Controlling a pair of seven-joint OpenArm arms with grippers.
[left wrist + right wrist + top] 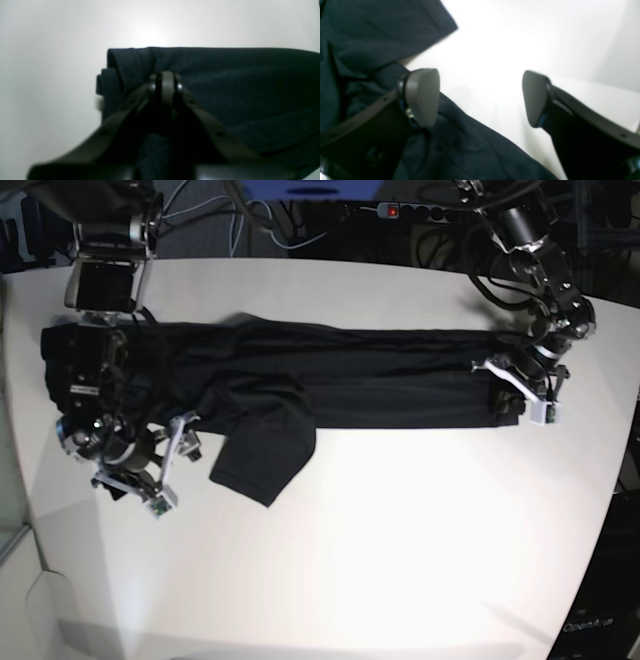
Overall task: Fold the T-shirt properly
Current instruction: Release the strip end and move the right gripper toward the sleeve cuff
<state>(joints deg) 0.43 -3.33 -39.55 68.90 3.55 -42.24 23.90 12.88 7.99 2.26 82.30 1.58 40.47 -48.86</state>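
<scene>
The black T-shirt (330, 375) lies stretched in a long band across the white table, with a loose flap (262, 452) hanging toward the front left. My left gripper (503, 393) is at the shirt's right end. In the left wrist view the left gripper (166, 81) is shut, its tips pressed into the puckered, rolled edge of the T-shirt (250, 82). At the shirt's left end my right gripper (177, 465) stands open. Its pads (422, 96) are wide apart with only bare table between them, and the T-shirt (365, 32) lies beside and under the left finger.
The white table (400, 540) curves away at its front and side edges. Behind the far edge lie a power strip (400, 210) and cables. The right arm's dark body (85, 370) rests over the shirt's left end.
</scene>
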